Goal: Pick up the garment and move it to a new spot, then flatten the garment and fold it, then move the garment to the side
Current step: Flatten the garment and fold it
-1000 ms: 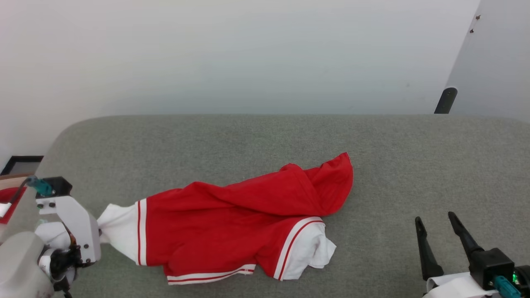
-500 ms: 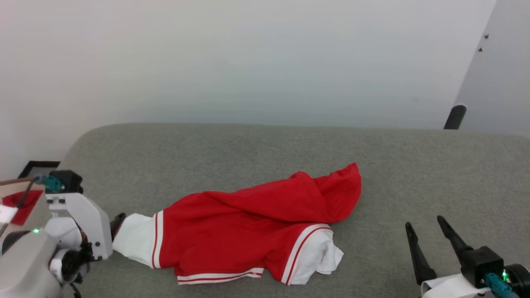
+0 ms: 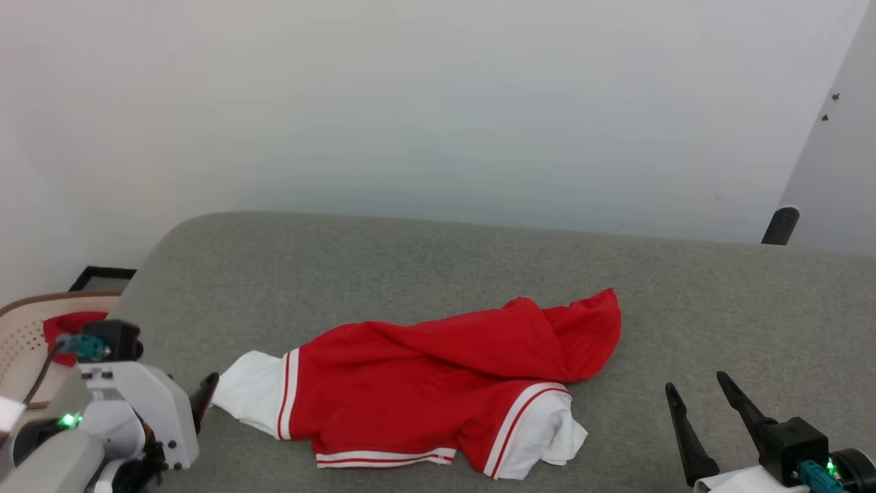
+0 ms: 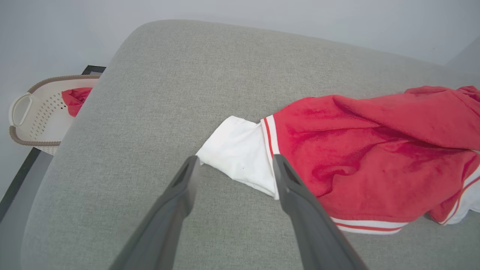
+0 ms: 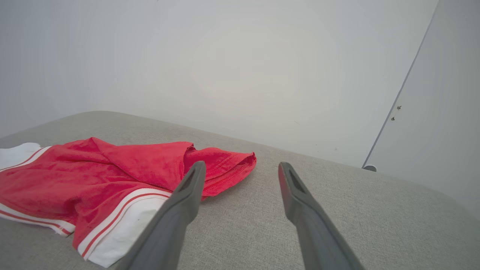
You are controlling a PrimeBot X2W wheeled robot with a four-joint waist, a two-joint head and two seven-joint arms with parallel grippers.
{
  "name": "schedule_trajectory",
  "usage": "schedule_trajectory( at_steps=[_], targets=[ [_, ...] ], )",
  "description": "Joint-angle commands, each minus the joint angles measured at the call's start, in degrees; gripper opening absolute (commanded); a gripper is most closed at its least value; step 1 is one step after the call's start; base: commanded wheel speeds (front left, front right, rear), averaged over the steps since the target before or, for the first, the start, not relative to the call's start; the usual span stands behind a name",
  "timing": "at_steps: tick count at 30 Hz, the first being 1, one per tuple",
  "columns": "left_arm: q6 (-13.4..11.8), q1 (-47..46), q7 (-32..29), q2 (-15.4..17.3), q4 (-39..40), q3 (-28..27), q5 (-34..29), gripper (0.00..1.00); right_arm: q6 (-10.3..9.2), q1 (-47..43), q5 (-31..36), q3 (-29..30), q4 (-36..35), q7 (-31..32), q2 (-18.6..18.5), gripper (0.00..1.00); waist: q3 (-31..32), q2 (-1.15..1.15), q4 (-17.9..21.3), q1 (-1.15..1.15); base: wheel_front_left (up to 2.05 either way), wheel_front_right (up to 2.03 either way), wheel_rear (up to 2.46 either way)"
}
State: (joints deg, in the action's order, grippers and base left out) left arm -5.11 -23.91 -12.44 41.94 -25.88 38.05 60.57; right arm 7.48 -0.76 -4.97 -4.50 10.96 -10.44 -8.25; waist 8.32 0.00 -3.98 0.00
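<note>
The garment, a red shirt with white sleeves and striped trim, lies crumpled on the grey padded surface. Its left white sleeve points at my left gripper, which is open; the sleeve's end lies just beyond and between the spread fingertips. In the head view one left fingertip sits right beside that sleeve. My right gripper stands open over bare surface, to the right of the garment and apart from it. The chest print is hidden in the folds.
A white perforated basket holding a small red cloth stands off the surface's left edge. A wall runs close behind the surface. A dark post rises at the far right. Bare grey surface lies to the garment's right and behind it.
The left gripper opened and let go of the white sleeve, which now lies slack on the surface. The head camera has shifted, so the whole picture moved. The right gripper stayed open.
</note>
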Motion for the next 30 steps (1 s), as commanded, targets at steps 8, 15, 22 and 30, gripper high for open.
schedule_trajectory(
  at_steps=[8, 15, 22, 30],
  targets=[
    [-2.2, 2.9, -0.5, 0.9, 3.5, -0.4, 1.2, 1.00, 0.03, -0.7, -0.5, -0.8, -1.1, 0.8, -0.3, 1.00, -0.7, 0.00, -0.4, 0.00, 0.00, 0.00, 0.00],
    [-1.8, -1.7, -5.7, 0.5, -0.6, 1.3, 0.4, 1.00, 0.03, 1.6, -0.4, -2.7, -2.2, 1.7, -0.7, 1.00, -3.7, 0.00, 2.0, 0.00, 0.00, 0.00, 0.00],
    [0.0, -7.2, -10.0, -0.6, -9.0, 2.6, -0.2, 1.00, 0.03, 3.0, -0.6, -4.0, -2.7, 2.3, -0.9, 1.00, -7.0, 0.00, 5.5, 0.00, 0.00, 0.00, 0.00],
    [2.2, -11.1, -12.9, -2.2, -18.5, 4.1, -0.9, 1.00, 0.03, 4.2, -0.7, -4.3, -3.3, 2.9, -1.7, 1.00, -9.3, 0.00, 8.2, 0.00, 0.00, 0.00, 0.00]
  ],
)
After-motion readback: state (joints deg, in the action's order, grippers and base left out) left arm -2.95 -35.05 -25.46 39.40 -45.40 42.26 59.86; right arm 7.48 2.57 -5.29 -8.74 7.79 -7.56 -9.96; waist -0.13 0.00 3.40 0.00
